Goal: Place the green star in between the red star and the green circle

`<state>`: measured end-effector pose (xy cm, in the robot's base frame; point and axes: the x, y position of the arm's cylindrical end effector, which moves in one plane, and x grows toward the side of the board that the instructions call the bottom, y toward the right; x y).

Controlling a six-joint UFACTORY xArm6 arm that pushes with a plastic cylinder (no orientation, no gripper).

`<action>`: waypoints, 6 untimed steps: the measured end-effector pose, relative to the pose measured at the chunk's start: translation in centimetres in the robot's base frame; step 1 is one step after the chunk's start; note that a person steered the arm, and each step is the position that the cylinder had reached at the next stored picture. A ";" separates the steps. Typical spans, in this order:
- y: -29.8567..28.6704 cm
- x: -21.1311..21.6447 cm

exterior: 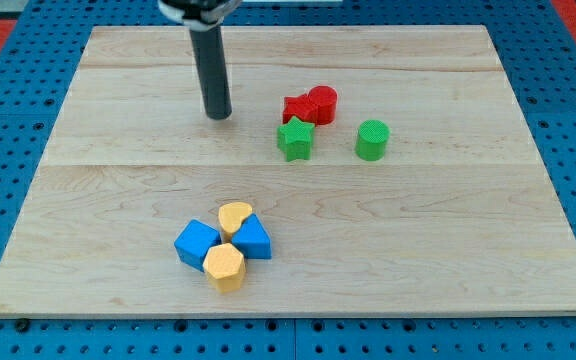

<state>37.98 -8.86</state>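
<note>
The green star point(295, 138) lies right of the board's middle, just below the red star point(296, 108) and touching or nearly touching it. A red circle point(322, 103) sits against the red star's right side. The green circle point(372, 140) stands apart, to the right of the green star with a gap between them. My tip point(218, 114) rests on the board to the left of the red star and up-left of the green star, touching no block.
A cluster of blocks sits at the lower middle: a yellow heart point(234, 217), a blue cube point(197, 244), a blue triangle point(253, 239) and a yellow hexagon point(224, 267). The wooden board point(468, 260) lies on a blue pegboard.
</note>
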 end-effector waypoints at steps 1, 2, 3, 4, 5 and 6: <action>3.0 2.5; 6.2 4.8; 10.1 5.1; 13.2 5.0; 13.1 5.1; 13.2 5.6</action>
